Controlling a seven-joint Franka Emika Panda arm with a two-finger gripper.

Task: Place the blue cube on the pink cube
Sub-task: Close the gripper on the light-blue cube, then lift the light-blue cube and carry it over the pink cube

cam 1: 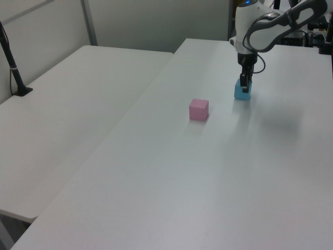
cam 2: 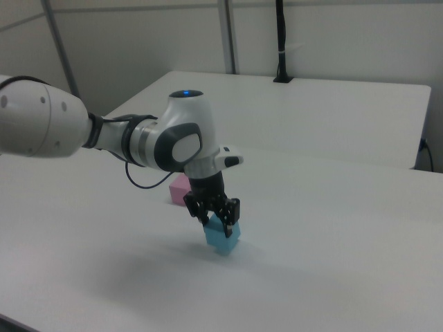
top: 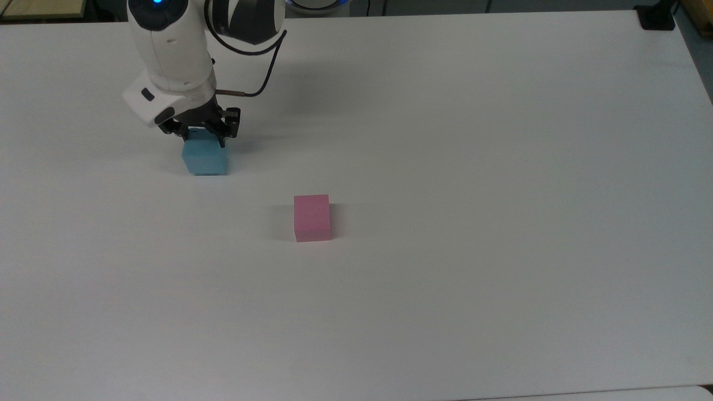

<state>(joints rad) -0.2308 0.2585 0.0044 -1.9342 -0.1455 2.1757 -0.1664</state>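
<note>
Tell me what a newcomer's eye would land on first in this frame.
First, the white robot arm at the top view's upper left, its black gripper closed around the top of the blue cube, which looks slightly tilted in the right view. Next, the pink cube, standing alone nearer the middle of the bare white table, well apart from the blue one and toward the top view's lower right of it.
</note>
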